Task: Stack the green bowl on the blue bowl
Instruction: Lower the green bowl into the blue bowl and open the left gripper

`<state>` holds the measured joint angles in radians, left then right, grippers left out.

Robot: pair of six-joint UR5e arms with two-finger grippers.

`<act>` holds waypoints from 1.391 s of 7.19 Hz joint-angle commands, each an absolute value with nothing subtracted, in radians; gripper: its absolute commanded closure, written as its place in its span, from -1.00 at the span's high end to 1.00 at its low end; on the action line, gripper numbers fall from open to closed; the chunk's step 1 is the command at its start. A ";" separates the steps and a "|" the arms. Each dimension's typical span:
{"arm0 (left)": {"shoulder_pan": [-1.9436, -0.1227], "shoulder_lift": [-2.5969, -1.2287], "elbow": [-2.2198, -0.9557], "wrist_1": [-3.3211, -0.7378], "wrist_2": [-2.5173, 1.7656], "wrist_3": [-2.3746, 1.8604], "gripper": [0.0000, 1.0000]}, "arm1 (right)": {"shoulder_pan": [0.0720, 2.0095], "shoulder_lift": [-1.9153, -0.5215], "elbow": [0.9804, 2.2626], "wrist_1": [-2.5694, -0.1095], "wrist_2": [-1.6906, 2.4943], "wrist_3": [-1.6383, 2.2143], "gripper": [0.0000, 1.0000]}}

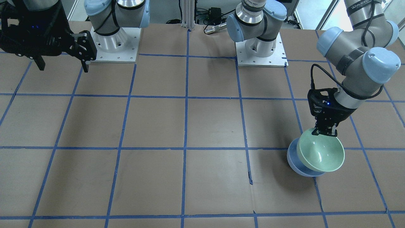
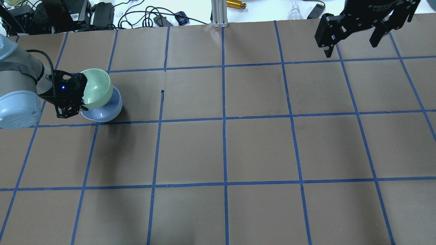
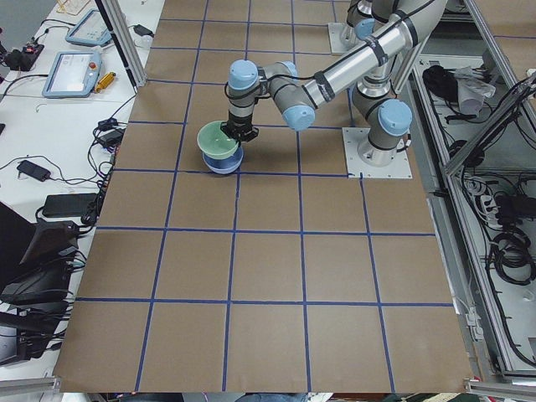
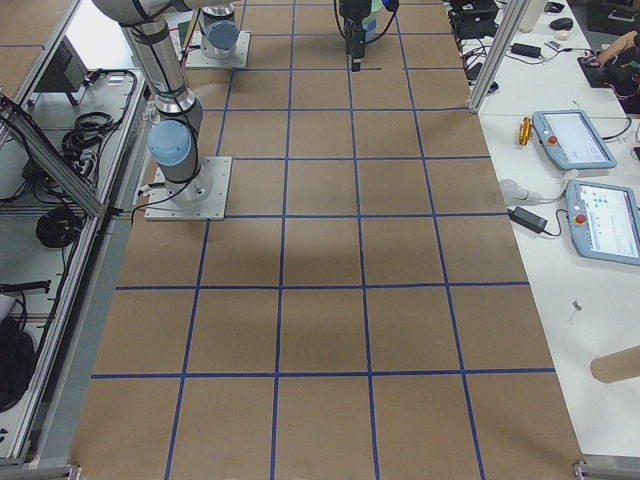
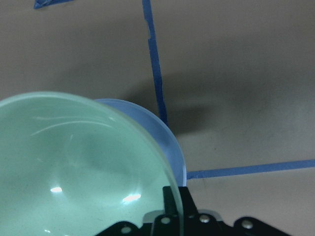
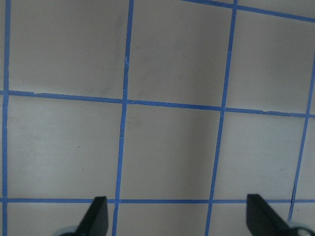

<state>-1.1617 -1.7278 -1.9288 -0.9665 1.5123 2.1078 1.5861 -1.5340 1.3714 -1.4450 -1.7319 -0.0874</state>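
Note:
The green bowl is tilted and held by its rim in my left gripper, which is shut on it. It hangs just over the blue bowl, which stands on the table and is partly covered by it. Both also show in the overhead view, the green bowl over the blue bowl, with the left gripper at the rim. The left wrist view shows the green bowl large and the blue bowl behind it. My right gripper is open and empty, high at the far side.
The table is brown board with a grid of blue tape. Both arm bases stand at the robot's edge. Cables and power supplies lie beyond the far edge. Tablets and pendants lie on a side bench.

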 commanded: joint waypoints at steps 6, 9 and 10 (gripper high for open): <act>-1.184 -1.723 -1.908 -0.960 1.542 1.989 1.00 | 1.586 -1.534 1.371 -1.445 -1.732 -0.087 1.00; -1.326 -1.612 -1.788 -1.209 1.529 1.461 1.00 | 1.586 -1.534 1.371 -1.445 -1.732 -0.087 1.00; -1.388 -1.608 -1.702 -1.352 1.531 1.255 1.00 | 1.586 -1.534 1.371 -1.445 -1.732 -0.087 1.00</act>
<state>-1.3161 -1.6264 -1.7925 -1.1915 1.5299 1.5006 1.5861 -1.5340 1.3714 -1.4450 -1.7319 -0.0874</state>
